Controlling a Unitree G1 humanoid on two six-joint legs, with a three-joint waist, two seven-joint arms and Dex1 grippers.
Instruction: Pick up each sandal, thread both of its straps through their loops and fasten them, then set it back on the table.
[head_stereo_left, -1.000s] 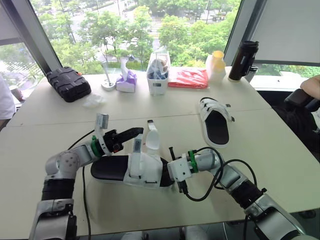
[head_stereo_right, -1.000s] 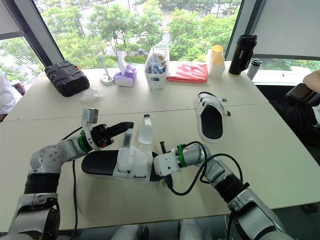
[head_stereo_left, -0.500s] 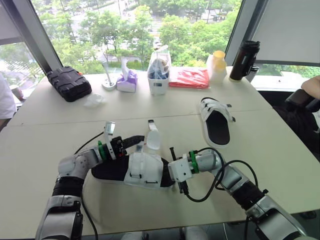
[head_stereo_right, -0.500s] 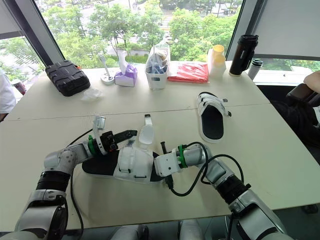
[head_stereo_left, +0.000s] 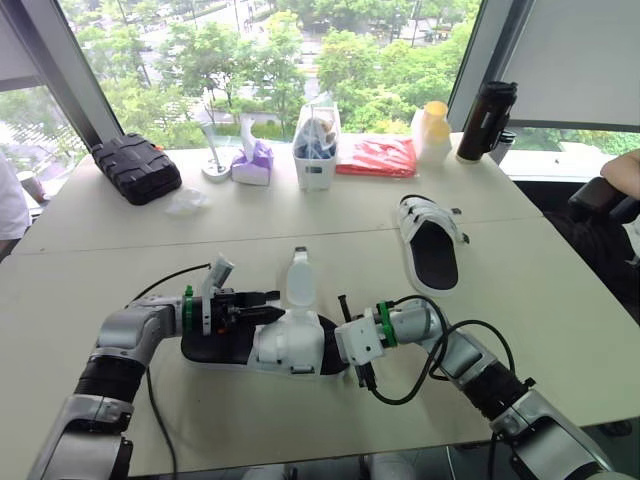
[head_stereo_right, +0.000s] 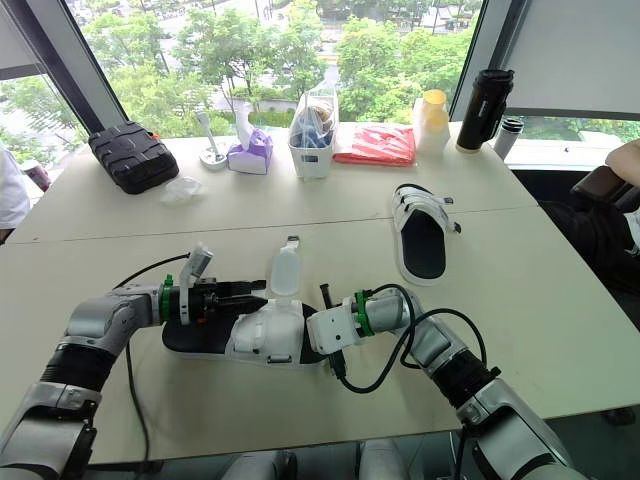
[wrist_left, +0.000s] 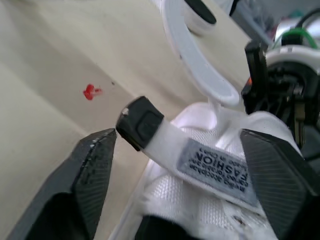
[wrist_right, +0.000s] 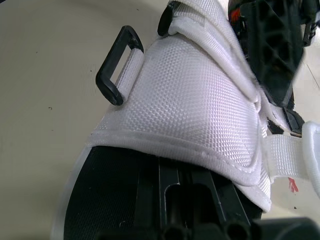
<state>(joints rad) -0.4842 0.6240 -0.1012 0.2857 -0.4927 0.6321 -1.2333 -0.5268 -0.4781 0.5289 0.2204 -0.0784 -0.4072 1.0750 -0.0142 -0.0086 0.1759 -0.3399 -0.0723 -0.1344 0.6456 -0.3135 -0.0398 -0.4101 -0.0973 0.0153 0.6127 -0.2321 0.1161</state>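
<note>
Near the front edge of the pale bench, the white mesh sandal with black sole lies w/ long axis left–right: bare footbed to the left, strapped upper to the right.

The left end effector points right along that axis. It is open, w/ the labelled white strap btwn its fingers but not pinched. The strap's black tip sits just beside one finger.

The right end effector is at the sandal's right end, against it; it's closed.

A 2nd strap, the broad translucent-white one, stands up and points to the far side. An empty black plastic loop juts from the upper's side.

Judgement: the left arm is nearer the strap, so closing on it looks like the next move, w/ the right arm steadying the sandal.

Room: bare bench on the far side of the sandal, little on the near side, so pull far, not near. The other white sandal lies well apart, far right.
</note>
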